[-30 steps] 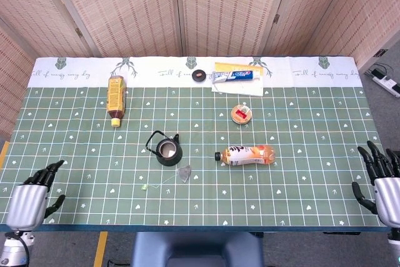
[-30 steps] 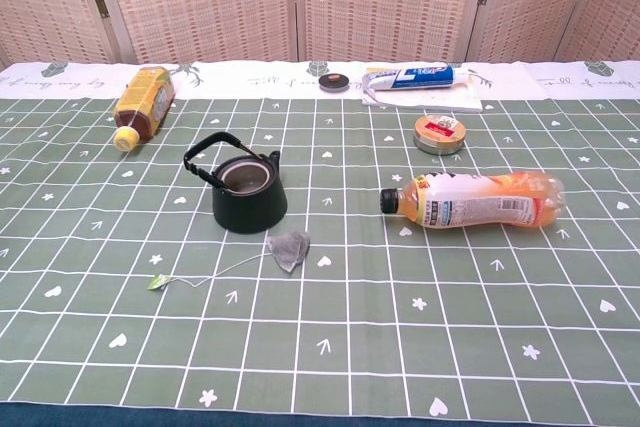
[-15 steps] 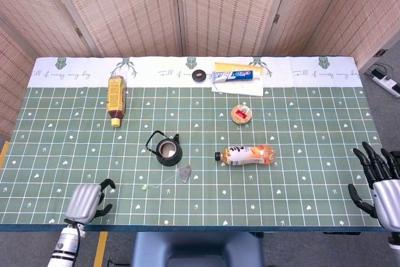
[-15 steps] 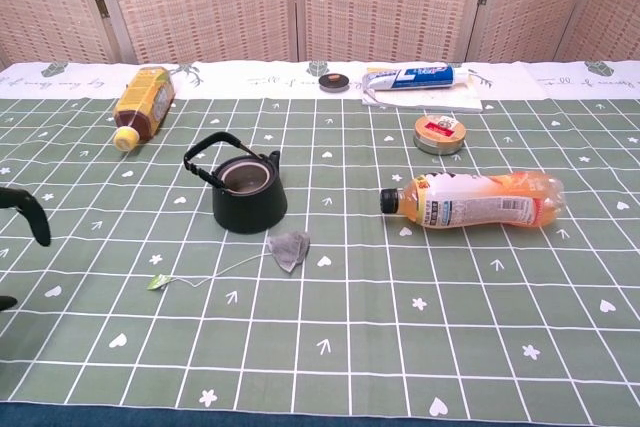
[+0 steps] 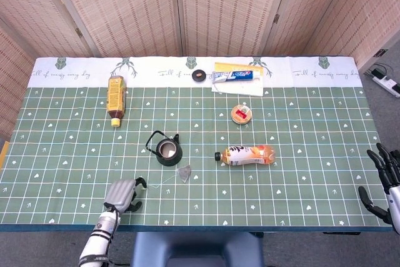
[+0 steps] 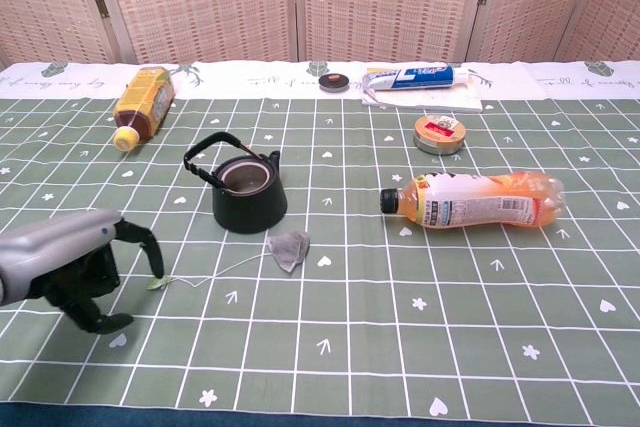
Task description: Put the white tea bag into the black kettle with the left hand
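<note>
The black kettle (image 5: 167,149) (image 6: 247,190) stands lidless near the table's middle, handle tipped to its left. The white tea bag (image 5: 184,174) (image 6: 291,248) lies flat just in front of it, its string running left to a small green tag (image 5: 143,186) (image 6: 157,283). My left hand (image 5: 123,193) (image 6: 72,265) hovers at the near edge beside the tag, fingers curled downward and apart, holding nothing. My right hand (image 5: 384,176) sits at the far right edge, fingers spread, and appears only in the head view.
An orange drink bottle (image 5: 245,154) (image 6: 475,199) lies right of the kettle. A round tin (image 5: 241,113) (image 6: 440,133), a toothpaste tube (image 5: 234,75) on paper, a black disc (image 5: 199,75) and a brown bottle (image 5: 115,99) (image 6: 143,99) lie further back.
My left hand has swept rightward along the near edge, from the far left corner to just beside the tea bag's tag. My right hand has barely moved.
</note>
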You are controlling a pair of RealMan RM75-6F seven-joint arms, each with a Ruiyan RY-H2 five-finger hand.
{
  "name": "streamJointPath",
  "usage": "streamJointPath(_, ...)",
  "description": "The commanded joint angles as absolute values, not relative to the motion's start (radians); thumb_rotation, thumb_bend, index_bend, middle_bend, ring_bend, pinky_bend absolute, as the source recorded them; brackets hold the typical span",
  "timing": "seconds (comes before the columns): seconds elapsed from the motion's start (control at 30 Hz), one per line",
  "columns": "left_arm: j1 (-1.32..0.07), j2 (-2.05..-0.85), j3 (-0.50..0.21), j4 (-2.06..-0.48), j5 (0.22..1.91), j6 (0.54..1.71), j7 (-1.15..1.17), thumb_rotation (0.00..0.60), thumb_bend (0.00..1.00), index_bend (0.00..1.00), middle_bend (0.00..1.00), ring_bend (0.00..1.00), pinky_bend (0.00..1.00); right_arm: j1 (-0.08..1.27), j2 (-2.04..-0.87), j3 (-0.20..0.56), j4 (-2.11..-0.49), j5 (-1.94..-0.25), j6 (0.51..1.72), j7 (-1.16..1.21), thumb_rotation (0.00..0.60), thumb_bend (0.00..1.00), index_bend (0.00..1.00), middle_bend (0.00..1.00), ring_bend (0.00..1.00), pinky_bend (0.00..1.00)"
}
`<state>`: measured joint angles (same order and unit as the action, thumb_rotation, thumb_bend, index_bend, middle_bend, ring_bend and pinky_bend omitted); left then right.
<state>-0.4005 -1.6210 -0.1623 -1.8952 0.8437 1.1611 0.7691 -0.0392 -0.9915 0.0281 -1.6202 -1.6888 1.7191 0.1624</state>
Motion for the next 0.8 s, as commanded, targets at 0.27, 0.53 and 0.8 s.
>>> streamJointPath(0.27,-0.447,-1.663,-0.142,-1.821,0.885,1.159,0.708,0.6,0.29,0.4,1.0,1.0,1.0,-0.04,-0.993,0.027,-1.625,-1.689,1.718,0.155,0.6,0.44,0.0,0.0,0.12,0.0)
streamJointPath(0.53,-0.47,-1.679,-0.133,-1.745,0.901,1.132,0.637,0.6,0.29,0.42,1.0,1.0,1.0,-0.042,-0.989,0.025,-1.621,-1.694,1.723,0.168,0.6,0.44,0.0,0.0,0.12,0.0)
streamJointPath(0.8,-0.494,-1.669,-0.137,-1.707,0.885,1.101,0.587,0.6,0.36,0.44,1.0,1.0,1.0,-0.039,-0.99,0.03,-1.621,-1.683,1.717,0.168,0.6,0.44,0.0,0.0,0.12,0.0)
